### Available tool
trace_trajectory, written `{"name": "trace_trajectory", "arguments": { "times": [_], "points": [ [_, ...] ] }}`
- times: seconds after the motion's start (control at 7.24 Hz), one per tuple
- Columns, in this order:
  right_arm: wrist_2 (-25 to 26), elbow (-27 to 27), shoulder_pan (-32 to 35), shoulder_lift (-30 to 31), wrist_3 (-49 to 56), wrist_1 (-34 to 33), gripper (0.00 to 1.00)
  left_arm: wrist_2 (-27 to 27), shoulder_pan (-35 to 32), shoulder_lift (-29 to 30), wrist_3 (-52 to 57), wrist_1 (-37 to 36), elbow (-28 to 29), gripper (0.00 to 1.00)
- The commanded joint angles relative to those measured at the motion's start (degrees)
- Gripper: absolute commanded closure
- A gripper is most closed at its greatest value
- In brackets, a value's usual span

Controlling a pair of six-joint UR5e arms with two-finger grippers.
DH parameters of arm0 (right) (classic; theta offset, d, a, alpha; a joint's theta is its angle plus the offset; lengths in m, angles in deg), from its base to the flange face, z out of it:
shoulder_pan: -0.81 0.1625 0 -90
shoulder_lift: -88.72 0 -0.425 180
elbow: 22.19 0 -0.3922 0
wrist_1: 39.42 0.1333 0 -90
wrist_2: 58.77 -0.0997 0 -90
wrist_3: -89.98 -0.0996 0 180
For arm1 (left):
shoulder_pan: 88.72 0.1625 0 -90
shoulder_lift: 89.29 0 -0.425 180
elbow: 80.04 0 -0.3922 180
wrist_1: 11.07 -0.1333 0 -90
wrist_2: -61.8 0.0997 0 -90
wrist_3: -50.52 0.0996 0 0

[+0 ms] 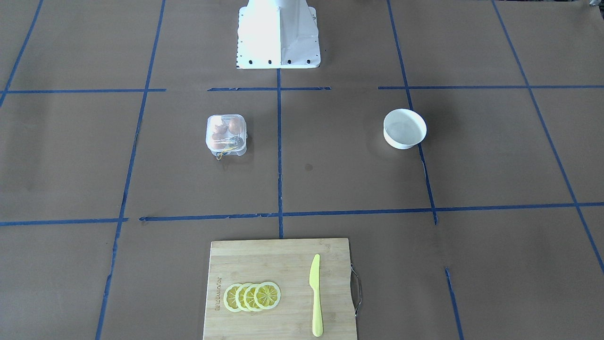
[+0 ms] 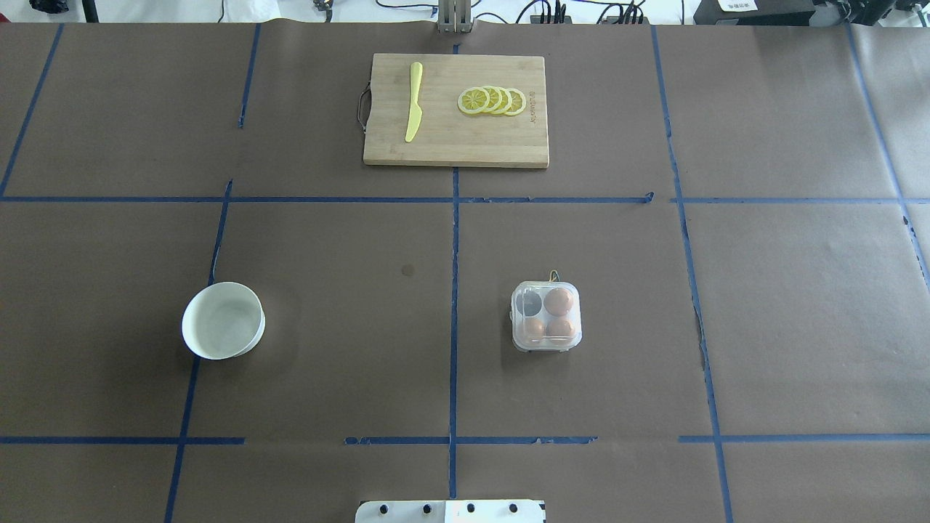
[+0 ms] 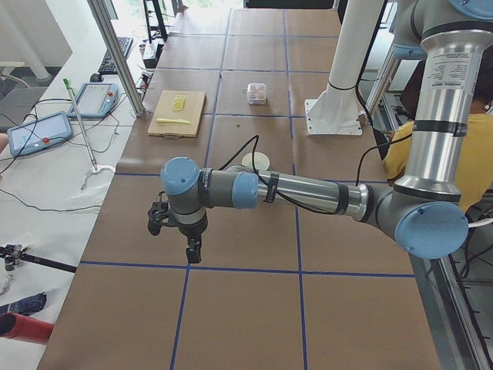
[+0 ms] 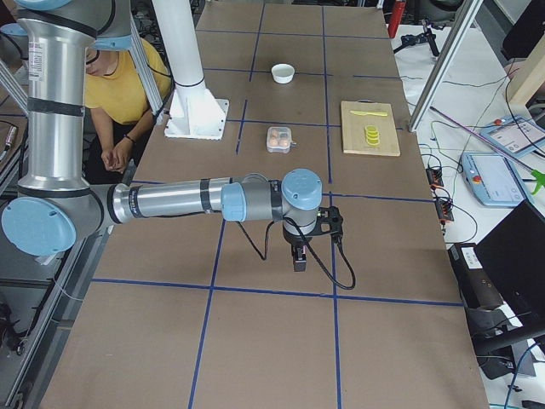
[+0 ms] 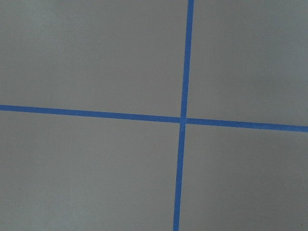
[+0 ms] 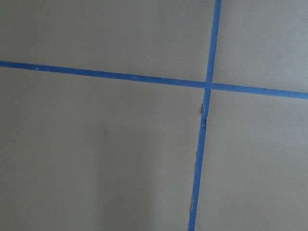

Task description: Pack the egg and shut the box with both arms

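The clear egg box stands on the table's right half, with its lid down over the cells as far as I can tell. It also shows in the front view. Three brown eggs lie inside it and the fourth cell looks dark. I cannot tell which egg is the duller one. My left gripper hangs over bare table far out on the left, seen only in the left side view. My right gripper hangs far out on the right, seen only in the right side view. I cannot tell whether either is open or shut.
An empty white bowl sits on the left half. A wooden cutting board at the far edge carries a yellow knife and lemon slices. The white pedestal stands at the robot's side. Both wrist views show only brown paper and blue tape.
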Motion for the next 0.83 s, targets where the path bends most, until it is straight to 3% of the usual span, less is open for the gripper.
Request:
{"name": "trace_trajectory", "arguments": {
  "times": [0.0,0.69],
  "points": [
    [0.1,-0.1,-0.6,-0.1,0.0,-0.1,0.00,0.0,-0.1,1.0,0.1,-0.5,-0.8,0.00],
    [0.1,-0.2,-1.2,-0.2,0.0,-0.1,0.00,-0.1,0.3,0.2,0.0,-0.1,-1.9,0.00]
  ]
}}
